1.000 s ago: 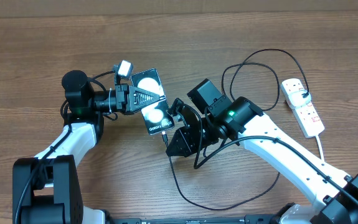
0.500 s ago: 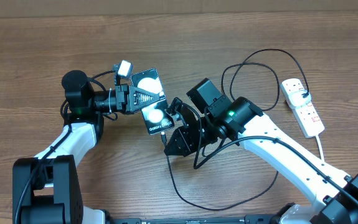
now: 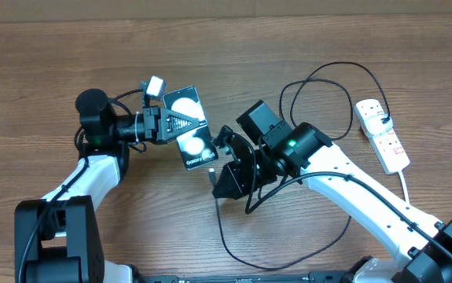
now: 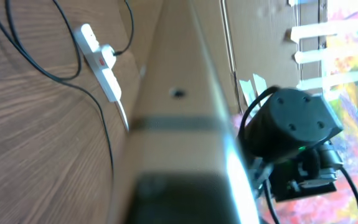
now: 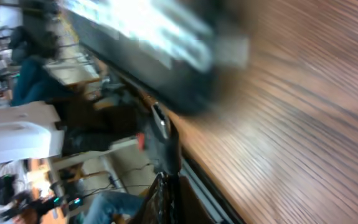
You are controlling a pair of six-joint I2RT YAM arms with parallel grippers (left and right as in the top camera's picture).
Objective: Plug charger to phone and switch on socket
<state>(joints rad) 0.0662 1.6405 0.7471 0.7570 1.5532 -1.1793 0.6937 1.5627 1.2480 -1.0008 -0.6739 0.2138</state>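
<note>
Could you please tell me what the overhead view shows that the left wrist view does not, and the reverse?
Only overhead: the glossy face and Galaxy lettering of the phone, held in the left gripper, and most of both arms. Only left wrist: a colourful backdrop beyond the table edge. Both: the socket, the charger cable and the wooden table.

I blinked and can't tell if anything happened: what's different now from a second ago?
Very little. The left end effector, clamped on the phone, nudged it slightly to the left. The right end effector, gripping the charger plug by the phone's lower end, barely shifted. Nothing was let go. The socket and the charger's loop stayed put.
</note>
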